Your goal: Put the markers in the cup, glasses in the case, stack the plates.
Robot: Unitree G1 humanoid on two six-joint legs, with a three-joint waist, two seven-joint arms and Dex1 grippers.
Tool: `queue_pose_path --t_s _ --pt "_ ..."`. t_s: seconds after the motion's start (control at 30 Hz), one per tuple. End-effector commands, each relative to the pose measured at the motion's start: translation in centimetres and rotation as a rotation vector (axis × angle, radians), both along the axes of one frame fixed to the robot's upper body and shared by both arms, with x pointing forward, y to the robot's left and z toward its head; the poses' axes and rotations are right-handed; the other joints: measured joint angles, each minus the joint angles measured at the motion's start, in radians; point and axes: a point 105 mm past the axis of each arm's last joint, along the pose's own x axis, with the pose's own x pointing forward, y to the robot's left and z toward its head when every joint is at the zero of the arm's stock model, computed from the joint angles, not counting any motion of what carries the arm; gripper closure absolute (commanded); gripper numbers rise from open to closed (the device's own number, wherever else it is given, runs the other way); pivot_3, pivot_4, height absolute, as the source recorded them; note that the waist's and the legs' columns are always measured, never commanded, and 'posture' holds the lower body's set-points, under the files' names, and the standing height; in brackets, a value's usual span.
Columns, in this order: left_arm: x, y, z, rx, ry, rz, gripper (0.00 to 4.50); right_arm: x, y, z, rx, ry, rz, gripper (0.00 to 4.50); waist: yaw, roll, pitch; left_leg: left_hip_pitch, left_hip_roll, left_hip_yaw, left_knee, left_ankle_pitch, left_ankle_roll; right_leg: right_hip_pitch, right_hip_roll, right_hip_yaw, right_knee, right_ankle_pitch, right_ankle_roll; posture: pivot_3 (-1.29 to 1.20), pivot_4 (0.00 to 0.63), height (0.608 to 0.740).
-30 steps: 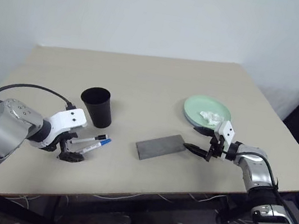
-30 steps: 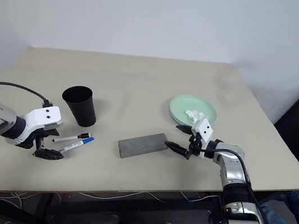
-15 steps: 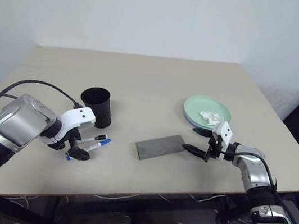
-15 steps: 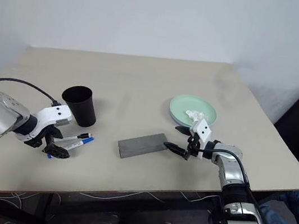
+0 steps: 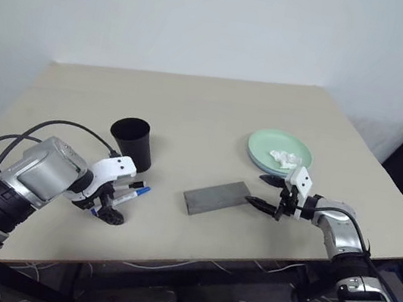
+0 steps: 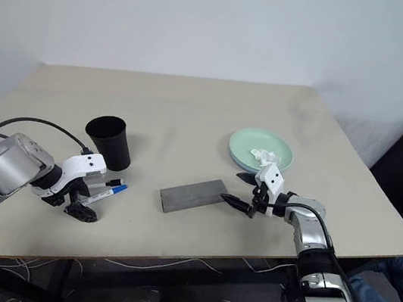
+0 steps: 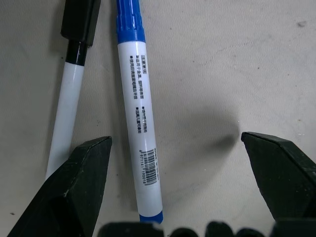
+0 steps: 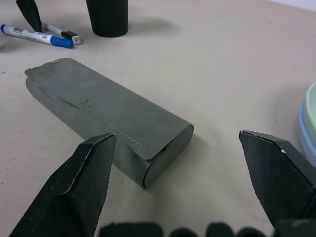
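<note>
Change since a second ago: my left claw (image 5: 104,207) has come down and inward over the markers (image 5: 127,192), now pointing steeply at the worktop (image 5: 207,114); my right claw (image 5: 265,194) has kept its place; no object has shifted.

Room: the far half of the worktop lies bare; the markers lie near the front-left edge, just in front of the cup (image 5: 131,142); the case (image 5: 216,198) lies mid-front, closed; the plates (image 5: 279,152) sit stacked near the right edge, mint green on light blue, a white tissue wad (image 5: 284,159) on top.

Claws: left spread wide, holding nothing, the blue-capped marker (image 7: 138,106) between its fingers (image 7: 74,190), the black-capped marker (image 7: 69,94) running toward one finger; right spread wide, empty, level, just beside the case's near end, not touching.
</note>
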Motion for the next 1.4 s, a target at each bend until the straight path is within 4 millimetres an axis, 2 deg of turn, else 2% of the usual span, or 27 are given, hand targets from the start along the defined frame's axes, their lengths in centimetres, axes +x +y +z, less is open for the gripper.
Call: queue_pose_path --t_s 0.03,0.1,0.2,0.43,0.6,0.8,0.87,0.9,1.0,1.07,1.13,1.3,1.4 --pt "0.2 -0.4 0.1 0.003 -0.011 -0.034 0.38 0.6 -0.1 1.6 0.009 -0.068 0.002 0.16 0.0 0.0 0.0 0.0 0.0 0.0 0.0 0.0 0.0 0.0 0.0 0.0 0.0 0.0 0.0 0.0 0.0 0.738" --pt "0.2 -0.4 0.0 0.005 -0.01 -0.038 0.91 0.6 -0.2 1.6 0.008 -0.068 0.001 0.16 0.0 0.0 0.0 0.0 0.0 -0.001 0.0 0.0 0.0 0.0 0.0 -0.001 0.0 0.001 -0.001 0.0 0.0 0.738" --pt "0.1 -0.4 -0.1 0.008 -0.01 -0.04 2.04 0.6 -0.2 1.5 0.008 -0.068 0.0 0.16 0.0 0.0 0.0 0.0 0.0 -0.003 0.0 0.0 0.0 0.0 0.0 -0.001 0.0 0.001 -0.001 0.0 0.0 0.738" --pt "0.2 -0.6 0.1 0.002 -0.024 -0.053 4.36 0.7 -0.1 1.6 0.008 -0.07 0.001 0.16 0.0 0.0 0.0 0.0 -0.002 -0.004 0.001 0.0 0.0 0.0 0.001 0.002 -0.002 0.0 0.0 0.0 0.0 0.738" --pt "0.4 -1.1 0.6 -0.012 -0.07 -0.103 4.42 0.8 -0.1 1.6 0.008 -0.071 0.003 0.16 0.0 0.0 0.0 0.0 -0.002 -0.004 0.001 0.0 0.0 0.0 0.0 0.002 -0.002 -0.001 0.001 0.0 0.0 0.738" --pt "-0.7 -8.3 5.3 -0.371 -0.262 -0.402 4.42 0.9 -0.3 1.6 -0.001 -0.076 -0.001 0.16 -0.001 -0.001 0.0 -0.001 0.001 -0.005 0.002 0.0 0.0 0.0 -0.001 0.002 -0.002 0.0 0.001 0.0 0.0 0.738" --pt "-0.2 -9.3 6.3 -0.444 -0.342 -0.407 4.42 1.0 -0.3 1.7 -0.001 -0.079 -0.004 0.16 -0.001 -0.001 0.0 -0.001 0.001 -0.005 0.002 0.0 0.0 0.0 -0.001 0.002 -0.002 0.0 0.001 0.0 0.0 0.738" --pt "0.7 -9.6 6.8 -0.47 -0.412 -0.386 4.42 1.0 -0.3 1.8 -0.001 -0.081 -0.004 0.16 -0.001 -0.001 0.0 -0.001 0.0 -0.005 0.002 0.0 0.0 0.0 0.0 0.002 -0.001 0.0 0.0 0.0 0.0 0.738" --pt "2.6 -9.9 7.7 -0.512 -0.541 -0.321 4.42 1.1 -0.2 1.8 -0.001 -0.084 -0.005 0.16 -0.001 -0.001 0.0 0.0 -0.002 -0.005 0.002 0.0 0.0 0.001 0.002 0.002 -0.001 0.0 0.0 0.0 0.0 0.738" --pt "5.9 -9.7 10.7 -0.61 -0.765 -0.169 4.42 1.1 -0.2 1.8 -0.004 -0.086 -0.005 0.16 0.0 -0.001 0.0 0.001 -0.002 -0.005 0.003 0.001 -0.001 0.002 0.004 0.001 0.0 0.0 0.0 0.0 0.0 0.738" --pt "7.7 -9.1 12.0 -0.633 -0.883 -0.077 4.42 1.1 -0.3 1.8 -0.006 -0.088 -0.006 0.16 0.0 -0.002 0.0 0.0 -0.002 -0.006 0.006 0.002 -0.002 0.004 0.005 -0.003 0.0 0.001 -0.001 0.0 0.0 0.738" --pt "10.0 -7.3 14.2 -0.585 -1.148 0.015 4.42 1.3 -0.2 2.0 -0.009 -0.096 -0.007 0.16 -0.004 -0.001 0.0 0.0 -0.001 -0.005 0.007 0.003 -0.003 0.004 0.008 -0.002 0.001 0.002 -0.002 0.0 0.0 0.738" --pt "11.0 -6.2 14.5 -0.558 -1.222 0.092 4.42 1.4 -0.2 2.0 -0.009 -0.098 -0.007 0.16 -0.002 -0.001 0.0 0.0 -0.001 -0.006 0.007 0.003 -0.004 0.004 0.008 -0.002 0.0 0.003 -0.002 0.0 0.0 0.738"
